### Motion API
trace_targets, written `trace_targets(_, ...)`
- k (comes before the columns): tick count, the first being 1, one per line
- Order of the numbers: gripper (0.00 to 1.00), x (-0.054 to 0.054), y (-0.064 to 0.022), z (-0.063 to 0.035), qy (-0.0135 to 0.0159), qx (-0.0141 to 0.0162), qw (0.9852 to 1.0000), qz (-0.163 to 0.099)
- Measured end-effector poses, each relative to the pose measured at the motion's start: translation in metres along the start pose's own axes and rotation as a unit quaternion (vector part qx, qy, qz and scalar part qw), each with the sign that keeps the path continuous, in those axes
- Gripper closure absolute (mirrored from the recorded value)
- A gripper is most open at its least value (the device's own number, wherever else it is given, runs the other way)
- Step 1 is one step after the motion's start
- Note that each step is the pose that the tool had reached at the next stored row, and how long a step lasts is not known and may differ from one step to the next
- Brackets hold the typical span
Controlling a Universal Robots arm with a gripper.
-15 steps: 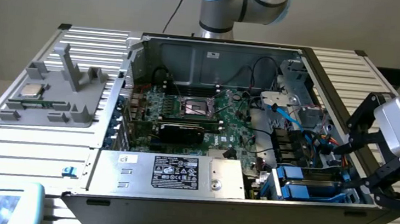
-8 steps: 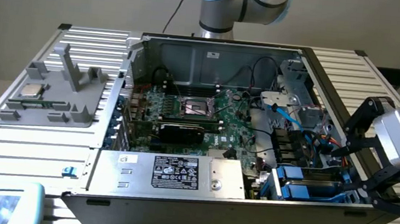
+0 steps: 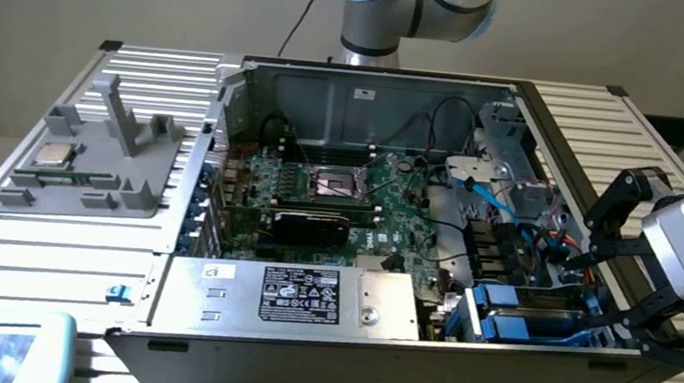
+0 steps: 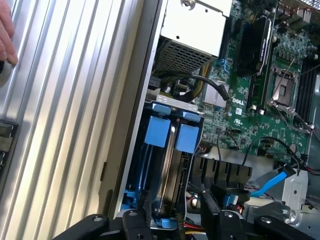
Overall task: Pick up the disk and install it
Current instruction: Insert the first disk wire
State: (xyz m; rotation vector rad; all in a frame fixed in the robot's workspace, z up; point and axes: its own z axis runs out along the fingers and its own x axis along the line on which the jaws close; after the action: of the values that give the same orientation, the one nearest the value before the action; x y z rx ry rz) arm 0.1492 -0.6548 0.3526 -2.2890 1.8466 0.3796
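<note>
Sitting in the drive bay at the case's near corner, the disk [image 3: 520,322] lies tight beside the case wall [image 4: 142,90]. The gripper [image 3: 587,290] straddles its end with fingers spread apart, leaving little room.

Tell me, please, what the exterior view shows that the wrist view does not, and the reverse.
Exterior view: the grey fixture on its left carrying a small silver chip, the arm behind the case, and the black label on the silver box.
Wrist view: a person's fingers over the ribbed table.
Both: the disk in its blue bracket standing inside the case, the hand right by it, and the motherboard.
</note>
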Motion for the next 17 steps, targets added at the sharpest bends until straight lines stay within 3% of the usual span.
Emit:
trace_targets(4, 0.48, 0.0015, -0.0009, 0.0013, -0.0127, 0.001, 0.9999, -0.006)
trace_targets(7, 0.48, 0.0032, -0.0019, 0.0026, -0.0187, 0.001, 0.9998, -0.011)
trace_targets(15, 0.48, 0.0071, -0.0056, 0.0083, -0.0285, -0.0003, 0.9994, -0.022)
trace_targets(17, 0.48, 0.0074, -0.0055, 0.0084, -0.0289, -0.0002, 0.9993, -0.022)
